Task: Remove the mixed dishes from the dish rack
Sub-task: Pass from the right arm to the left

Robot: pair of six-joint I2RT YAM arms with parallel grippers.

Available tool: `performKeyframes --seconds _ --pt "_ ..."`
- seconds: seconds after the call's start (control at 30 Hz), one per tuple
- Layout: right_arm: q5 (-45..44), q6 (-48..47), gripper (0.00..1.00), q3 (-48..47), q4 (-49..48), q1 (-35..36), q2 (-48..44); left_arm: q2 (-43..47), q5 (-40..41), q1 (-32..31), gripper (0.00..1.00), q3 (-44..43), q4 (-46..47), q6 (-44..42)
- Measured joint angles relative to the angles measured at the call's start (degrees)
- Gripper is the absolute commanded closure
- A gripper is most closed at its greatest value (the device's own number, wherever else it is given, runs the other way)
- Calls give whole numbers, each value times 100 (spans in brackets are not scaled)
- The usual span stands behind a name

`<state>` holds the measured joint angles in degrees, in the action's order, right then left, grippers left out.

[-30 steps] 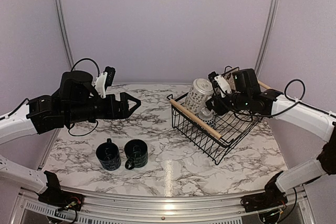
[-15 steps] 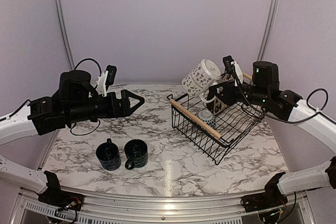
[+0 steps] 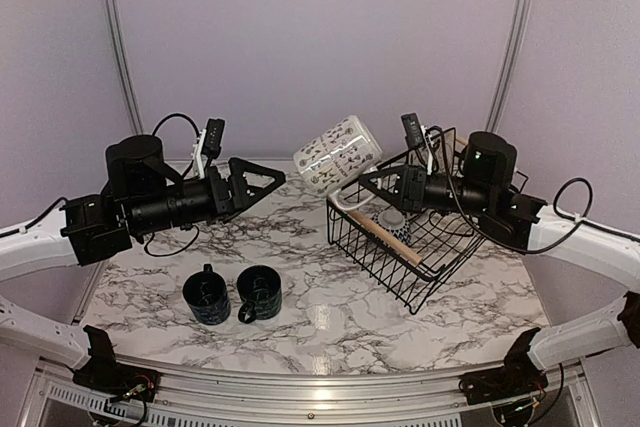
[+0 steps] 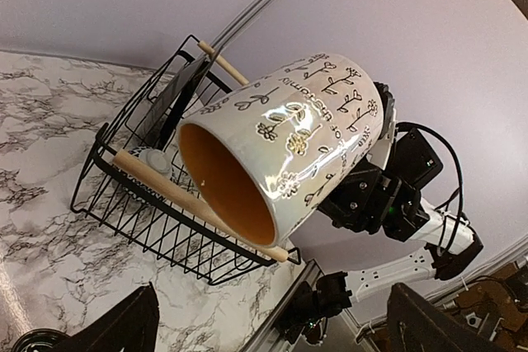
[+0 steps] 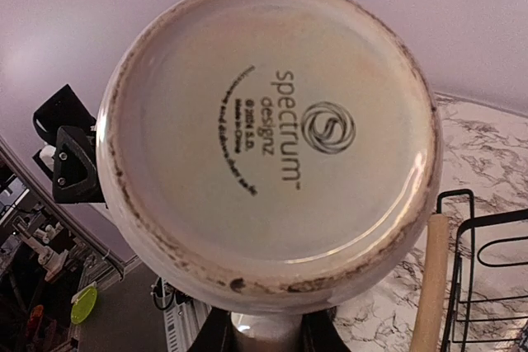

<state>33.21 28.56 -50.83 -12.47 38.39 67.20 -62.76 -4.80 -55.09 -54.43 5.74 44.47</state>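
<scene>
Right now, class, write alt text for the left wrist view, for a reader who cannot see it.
A white mug with an orange inside hangs tilted in mid-air, mouth toward the camera, held from behind by the right arm. Behind it a black wire dish rack sits on the marble table; the open left gripper frames the bottom edge.

Black arms [image 3: 150,209] with white links [image 3: 590,242] and looping black cables [image 3: 170,115].
</scene>
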Motion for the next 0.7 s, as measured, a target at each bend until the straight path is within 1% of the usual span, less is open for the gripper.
performKeyframes --seconds 0.17,0.33,0.47,0.63,0.7 --pt "214 382 100 0 -673 407 280 -92 -426 0 3 229 839 393" --pt "337 732 100 39 -1211 562 450 -249 -769 0 7 520 1692 778" --pt "422 1047 100 142 -1694 581 555 -479 -1019 0 12 629 2330 1058" --pt "485 1200 100 162 -1912 640 688 -664 -1180 0 19 758 3060 1298" --pt "505 1222 100 170 -1952 667 719 -682 -1196 0 24 769 3209 1362"
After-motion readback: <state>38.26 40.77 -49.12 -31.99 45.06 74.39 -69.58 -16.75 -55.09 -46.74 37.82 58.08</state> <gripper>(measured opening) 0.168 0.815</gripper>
